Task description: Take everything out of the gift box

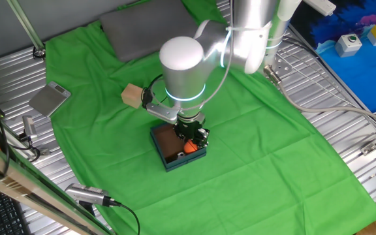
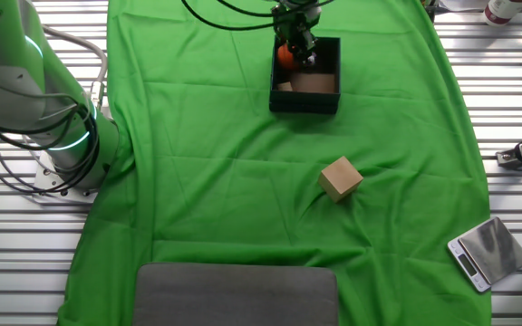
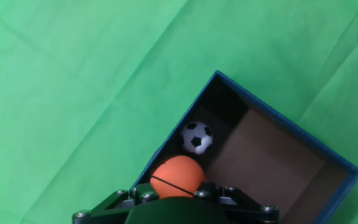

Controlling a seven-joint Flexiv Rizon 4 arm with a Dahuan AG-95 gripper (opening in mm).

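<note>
The dark teal gift box [image 1: 178, 164] [image 2: 304, 101] [image 3: 272, 162] sits on the green cloth, its brown inside showing. My gripper [image 1: 194, 137] [image 2: 297, 43] reaches down into the box and is shut on the orange ball [image 1: 190, 147] [image 2: 284, 55] [image 3: 176, 176], which sits close against the hand. The tiny soccer ball [image 3: 196, 137] lies in the box's corner just beyond it. One tan wooden cube [image 1: 132, 95] [image 2: 341, 177] rests on the cloth outside the box. A pale tan bit [image 1: 172, 156] shows by the box's near wall.
A grey pad [image 1: 150, 27] [image 2: 236, 294] lies at the cloth's edge. A small silver scale [image 1: 49, 99] [image 2: 486, 252] sits on the metal table beside the cloth. Cables run along the table's border.
</note>
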